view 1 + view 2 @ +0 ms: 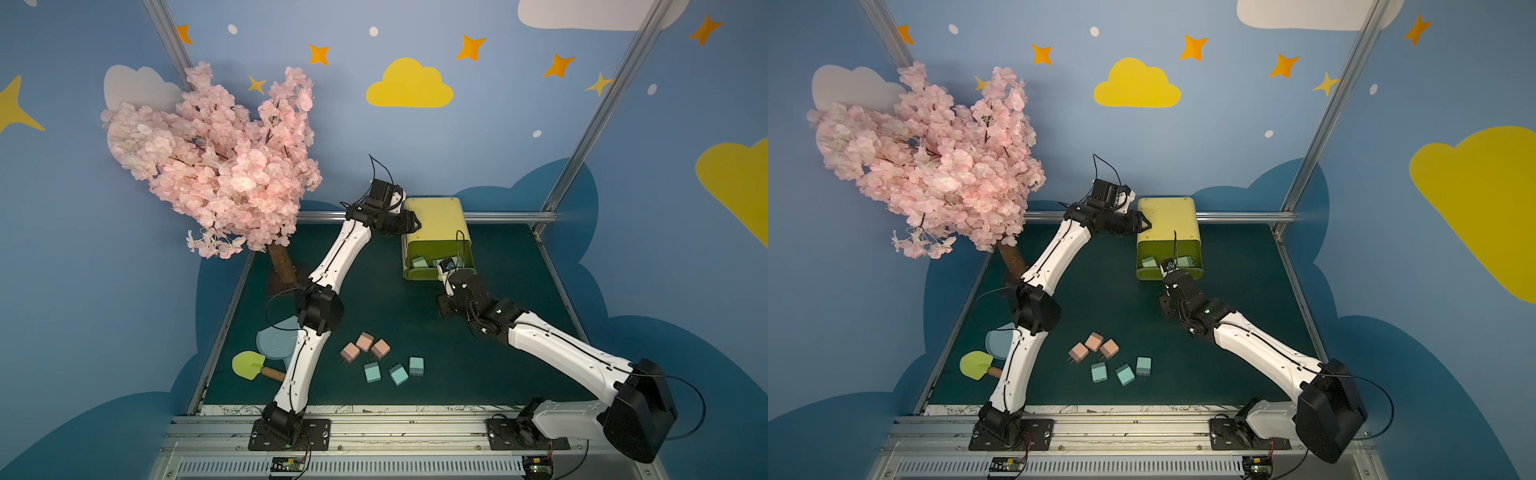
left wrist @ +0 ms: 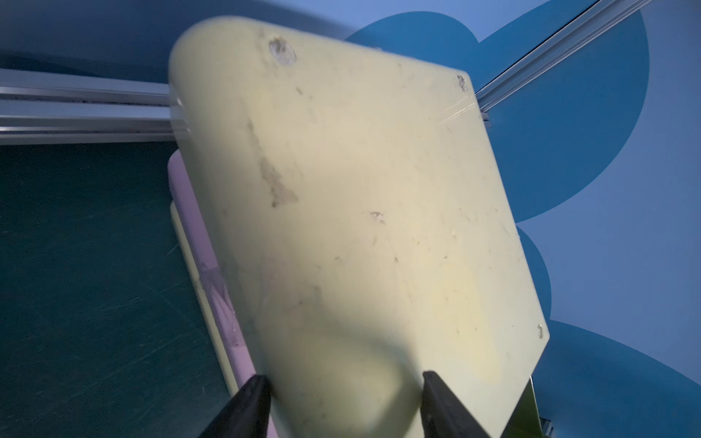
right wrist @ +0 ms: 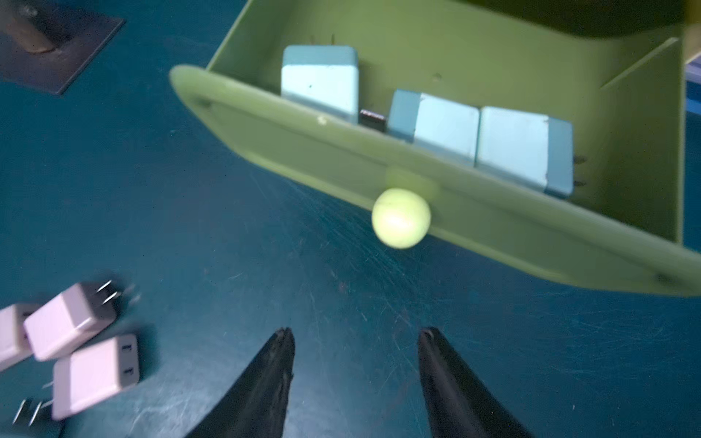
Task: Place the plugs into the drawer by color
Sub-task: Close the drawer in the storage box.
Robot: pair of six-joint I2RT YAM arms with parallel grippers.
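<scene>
Where the cabinet stands against the back rail, both top views show bare green mat on its right and straight in front of it, with a pink blossom tree well off to its left. One drawer is pulled out of the cabinet's front, and pale greenish plugs lie inside. Three peach plugs and three blue plugs sit loose on the mat, well in front of the cabinet and apart from it. The left gripper is at the cabinet's top left edge; the right arm reaches to the drawer's front.

From the left wrist, the two black fingers pinch the cabinet's rounded top corner between them, the rail running off behind it.

From the right wrist, the right gripper hangs over bare mat just short of the drawer's round knob, its jaws spread and empty. Three of the pale greenish plugs stand side by side against the drawer's front wall, with bare floor behind them toward the cabinet.
</scene>
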